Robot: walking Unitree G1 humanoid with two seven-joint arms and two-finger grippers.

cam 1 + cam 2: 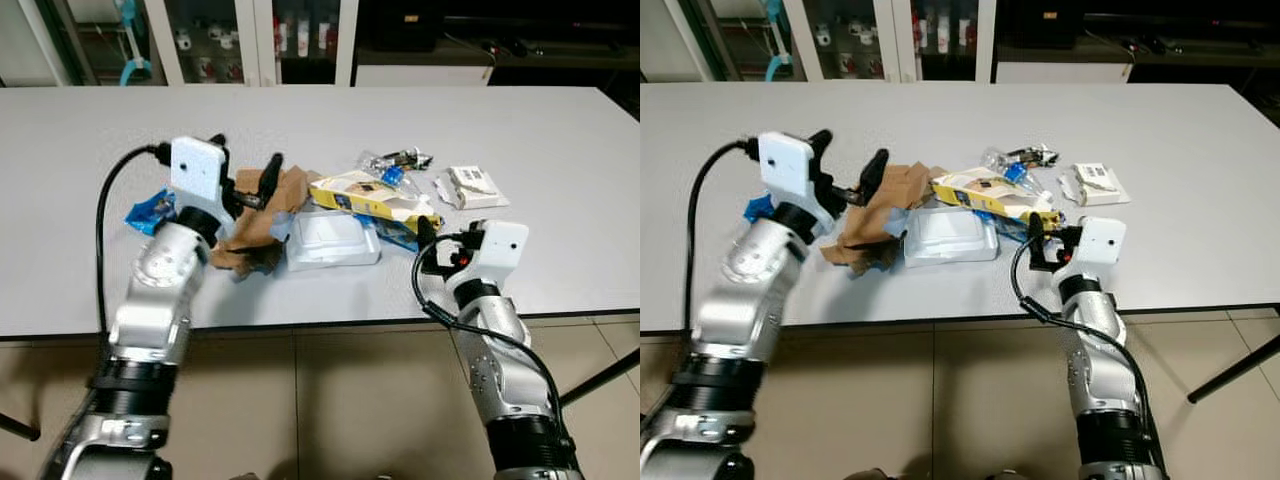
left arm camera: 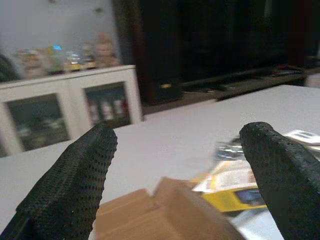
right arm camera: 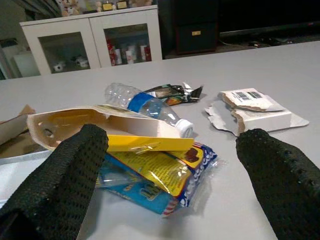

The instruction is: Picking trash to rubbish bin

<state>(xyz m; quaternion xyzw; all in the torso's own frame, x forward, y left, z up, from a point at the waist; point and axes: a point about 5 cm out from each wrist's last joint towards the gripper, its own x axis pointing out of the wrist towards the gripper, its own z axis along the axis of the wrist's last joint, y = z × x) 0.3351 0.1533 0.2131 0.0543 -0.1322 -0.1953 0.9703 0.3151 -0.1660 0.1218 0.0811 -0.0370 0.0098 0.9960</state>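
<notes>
Brown cardboard point(image 1: 262, 218) lies crumpled in the trash pile on the grey table point(image 1: 560, 150), as the left eye view shows. The left gripper point(image 1: 245, 172) hovers over the cardboard with its fingers spread wide, holding nothing. A white foam box point(image 1: 333, 243) sits at 3 o'clock from the cardboard, and a yellow carton point(image 1: 370, 197) lies at 1 o'clock from the box. A blue wrapper point(image 1: 150, 211) peeks out at 9 o'clock from the left arm.

From the right eye view, the right gripper point(image 1: 1043, 238) waits near the table edge, at 4 o'clock from the pile, wide open and empty. A torn white packet point(image 1: 1095, 184) rests at 1 o'clock from it.

Seen from the left wrist, the cardboard sits between the two black fingers, below their tips.

Seen from the right wrist, a plastic bottle point(image 3: 147, 107) and a shiny snack bag point(image 3: 155, 180) lie ahead.

No bin can be seen. The cardboard is floppy, so it might slip from a grip or drag other trash off the table.
</notes>
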